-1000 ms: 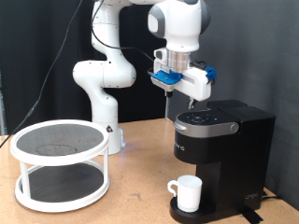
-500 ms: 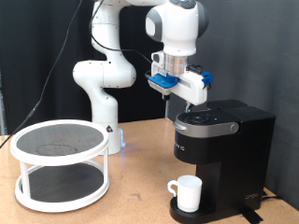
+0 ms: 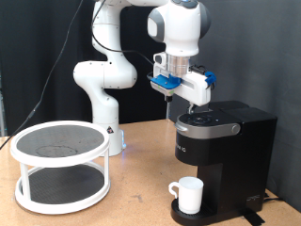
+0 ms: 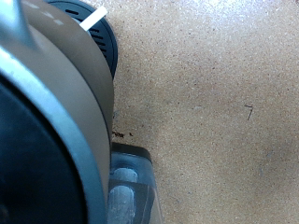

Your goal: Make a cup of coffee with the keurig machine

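The black keurig machine (image 3: 222, 151) stands on the wooden table at the exterior view's right, its lid down. The white cup (image 3: 189, 195) sits on the machine's round drip tray, under the spout, handle to the exterior view's left. My gripper (image 3: 195, 106) hangs just above the front left of the machine's silver-rimmed top panel, fingers pointing down at it. It holds nothing that I can see. In the wrist view the machine's top (image 4: 51, 131) fills one side, with the drip tray (image 4: 101, 45) and the cup's handle beyond it. My fingers do not show there.
A white round two-tier wire stand (image 3: 58, 165) sits on the table (image 3: 141, 202) at the exterior view's left. The arm's white base (image 3: 103, 85) rises behind it. The bare wooden tabletop (image 4: 215, 103) shows beside the machine in the wrist view.
My gripper has barely moved above the machine's top. The cup, machine and stand have not moved.
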